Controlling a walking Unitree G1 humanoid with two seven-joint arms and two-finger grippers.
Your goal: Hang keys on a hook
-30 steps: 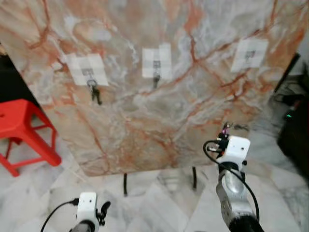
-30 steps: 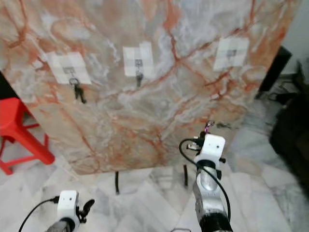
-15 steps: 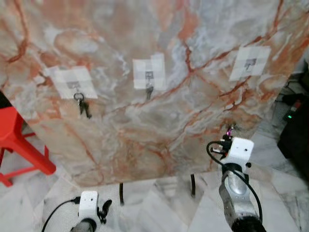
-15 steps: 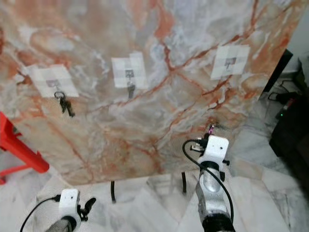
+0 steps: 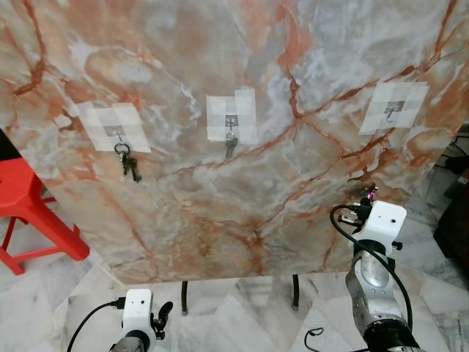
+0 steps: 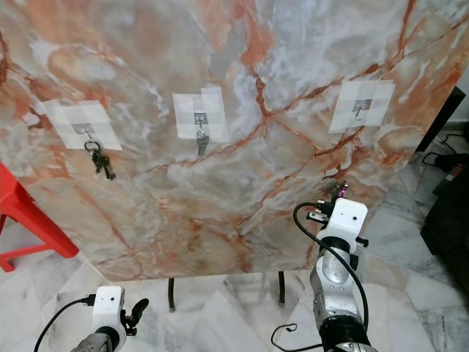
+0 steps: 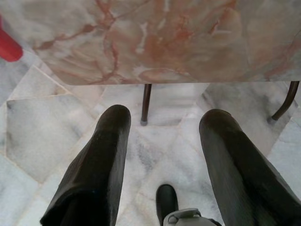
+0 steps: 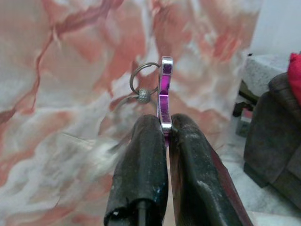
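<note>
Right wrist view: right gripper [image 8: 165,129] pinches a purple carabiner [image 8: 165,92] edge-on between both black fingers, jaws pressed tight on its lower end. Key ring [image 8: 144,77] and a small bead stick out beside the top, clear of the fingers. Held that way, probably so the open loop end leads and can be slipped over a hook. Actual keys not clearly visible here.

Left eye view: right arm is raised close in front of the marble board [image 5: 242,88], well below the hook line, purple tip [image 5: 373,195] just above the wrist. Three taped hooks in a row on the board. Left hook [image 5: 118,135] already carries a key bunch [image 5: 129,164], middle hook [image 5: 231,126] has a single key hanging, right hook [image 5: 394,111] is bare. Bare one sits above the right gripper, so that looks like the target; arm needs to go up.

Left gripper [image 7: 164,136] hangs low, fingers spread, nothing between them, pointed at the tiled floor [image 7: 61,127] and the board's thin black legs [image 7: 146,103]. Idle, kept out of the way.

Red stool [image 5: 29,205] stands at the board's left side, not involved.
</note>
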